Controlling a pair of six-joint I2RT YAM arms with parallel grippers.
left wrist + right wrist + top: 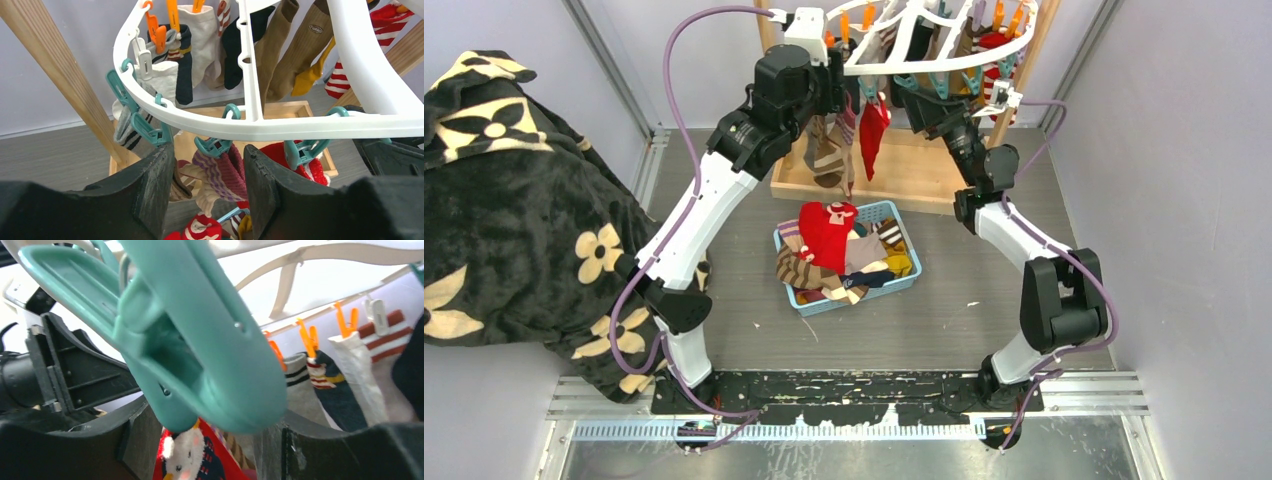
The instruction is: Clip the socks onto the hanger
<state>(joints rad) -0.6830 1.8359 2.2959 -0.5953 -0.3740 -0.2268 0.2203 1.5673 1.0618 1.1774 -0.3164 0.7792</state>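
Left wrist view: the left gripper (pixel 209 167), spread, is straddling a striped sock (pixel 225 175) dangling from the clip (pixel 212 146) just above, probably steadying it.

Smooth glossy white plastic hanger (pixel 300 127), teal plastic clip (pixel 200 340) (slightly matt), ribbed knit cloth socks (pixel 225 172), grainy wooden stand (pixel 60 75)

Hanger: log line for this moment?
left gripper open at striped sock | right gripper at teal clip, grip unclear | red sock hung | socks in basket
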